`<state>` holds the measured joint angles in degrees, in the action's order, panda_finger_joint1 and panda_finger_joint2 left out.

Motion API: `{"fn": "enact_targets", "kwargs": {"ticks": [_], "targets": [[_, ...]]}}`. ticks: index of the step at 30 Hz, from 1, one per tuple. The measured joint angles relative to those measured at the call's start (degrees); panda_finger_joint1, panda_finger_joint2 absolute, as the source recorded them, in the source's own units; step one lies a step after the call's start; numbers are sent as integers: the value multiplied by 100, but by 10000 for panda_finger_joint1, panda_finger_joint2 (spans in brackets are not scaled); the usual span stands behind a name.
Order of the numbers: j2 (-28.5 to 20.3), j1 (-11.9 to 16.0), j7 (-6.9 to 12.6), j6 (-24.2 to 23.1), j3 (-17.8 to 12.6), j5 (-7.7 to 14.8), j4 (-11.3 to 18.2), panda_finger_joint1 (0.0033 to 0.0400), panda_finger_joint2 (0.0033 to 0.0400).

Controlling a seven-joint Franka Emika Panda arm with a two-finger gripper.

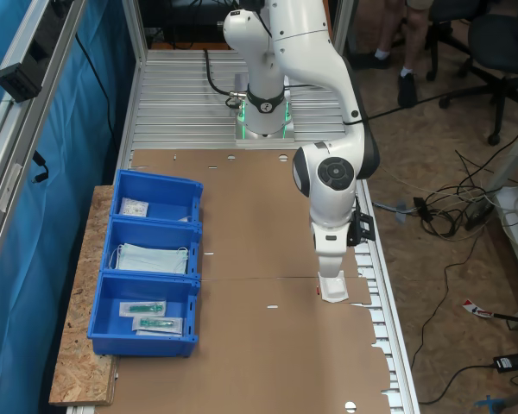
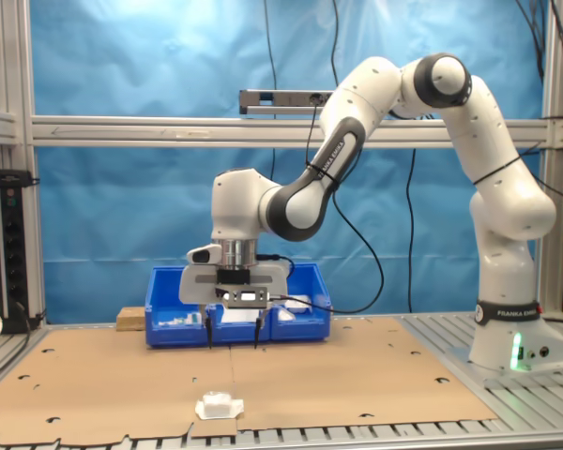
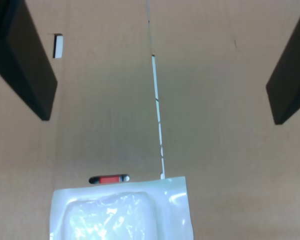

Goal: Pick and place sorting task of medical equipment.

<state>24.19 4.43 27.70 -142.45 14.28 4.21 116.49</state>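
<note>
The medical equipment is a small white packet (image 1: 334,289) in a clear wrapper, lying flat on the brown cardboard near the table's edge; it also shows in the second exterior view (image 2: 219,407) and the wrist view (image 3: 122,212). My gripper (image 2: 233,345) hangs above the cardboard, a little behind and above the packet, pointing straight down. Its two black fingers (image 3: 27,65) stand wide apart, so the gripper (image 3: 160,120) is open with nothing between them. A similar small packet (image 1: 135,206) lies in the blue bin farthest from the first exterior camera.
Three blue bins (image 1: 114,259) stand in a row at the first exterior view's left. The middle one holds light-blue face masks (image 1: 151,257); the nearest holds clear packets with green items (image 1: 147,307). The arm's base (image 1: 263,121) stands on the ribbed metal table. A seated person's legs (image 1: 397,43) show beyond it.
</note>
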Motion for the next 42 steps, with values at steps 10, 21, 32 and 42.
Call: {"fn": "enact_targets", "kwargs": {"ticks": [10,21,32,42], "targets": [[322,-42,0,-382,1,0,15,400,400],[708,-163,0,-569,4,0,-229,400,400],[962,-249,0,-656,7,0,-460,400,400],[1087,-279,0,-714,7,0,-578,400,400]]}}
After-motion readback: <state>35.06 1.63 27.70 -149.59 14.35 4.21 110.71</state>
